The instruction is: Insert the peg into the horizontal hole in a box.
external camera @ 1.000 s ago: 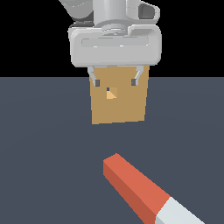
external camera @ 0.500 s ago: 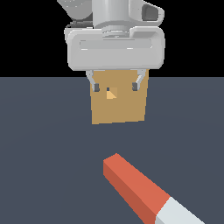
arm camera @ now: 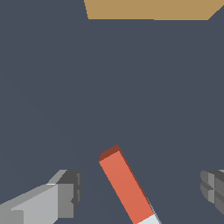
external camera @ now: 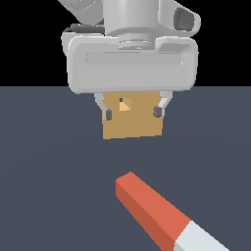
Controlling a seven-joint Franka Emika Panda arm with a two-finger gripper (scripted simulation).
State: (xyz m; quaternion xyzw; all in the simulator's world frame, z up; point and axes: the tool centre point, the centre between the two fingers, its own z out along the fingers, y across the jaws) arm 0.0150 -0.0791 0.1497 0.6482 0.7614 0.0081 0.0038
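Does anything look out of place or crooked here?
Nothing is damaged. The red-and-white square peg lies on the floor at a slant, not lined up with the tan box's small hole. The open pincer holds nothing.

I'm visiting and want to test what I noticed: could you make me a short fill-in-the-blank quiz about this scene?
1. The gripper holds nothing; its fingers are ____.
2. The peg lies flat on the floor, half white and half ____.
3. The hole sits in the tan face of the ____.
4. The peg end pointing toward the box is coloured ____.

Missing words: open; red-orange; box; red-orange
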